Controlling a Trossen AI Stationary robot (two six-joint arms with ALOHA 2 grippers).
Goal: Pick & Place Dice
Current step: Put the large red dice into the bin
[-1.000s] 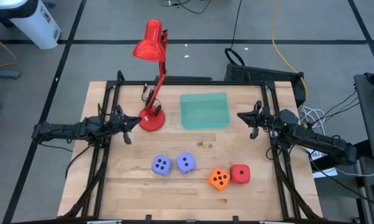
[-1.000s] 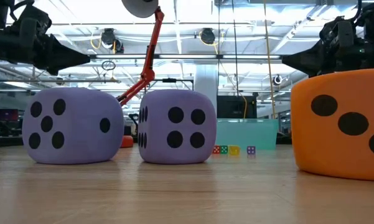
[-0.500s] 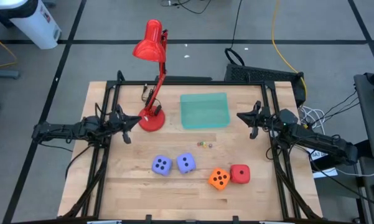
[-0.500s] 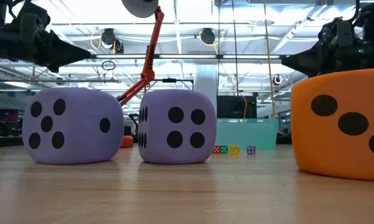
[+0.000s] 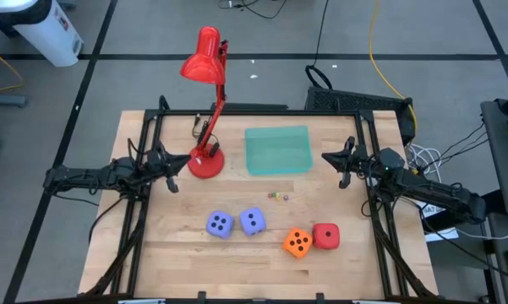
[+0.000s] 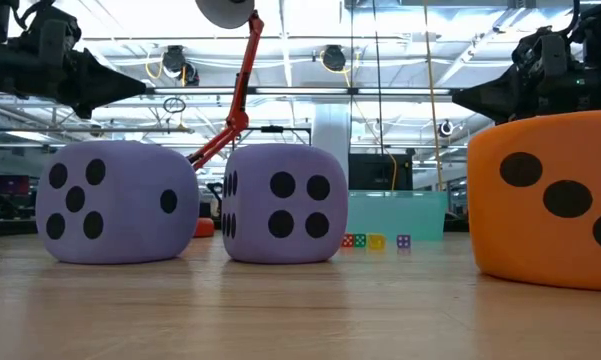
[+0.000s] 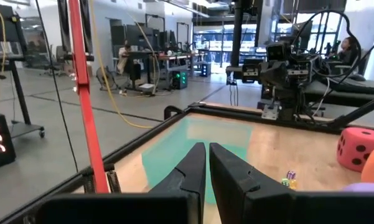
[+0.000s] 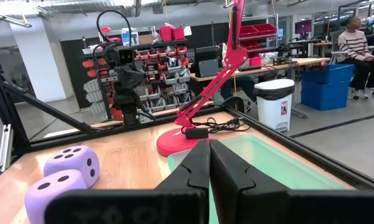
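Two lavender dice, an orange die and a red die rest on their bottom faces on the near half of the wooden table. My left gripper hovers shut and level at the table's left side, beside the lamp base. At the right side my right gripper hovers shut and level next to the green tray. Both are far from the dice and have nothing between their fingers. In the low view the lavender dice and the orange die stand below the grippers.
A red desk lamp stands with its base at the far left, its head beyond the far edge. A flat green tray lies at the far middle. A few tiny coloured dice lie just in front of the tray. Black frame rails run along both sides.
My left gripper has turned slightly at the wrist, its tip a little higher in the low view, while staying in place. The dice and my right gripper have kept still.
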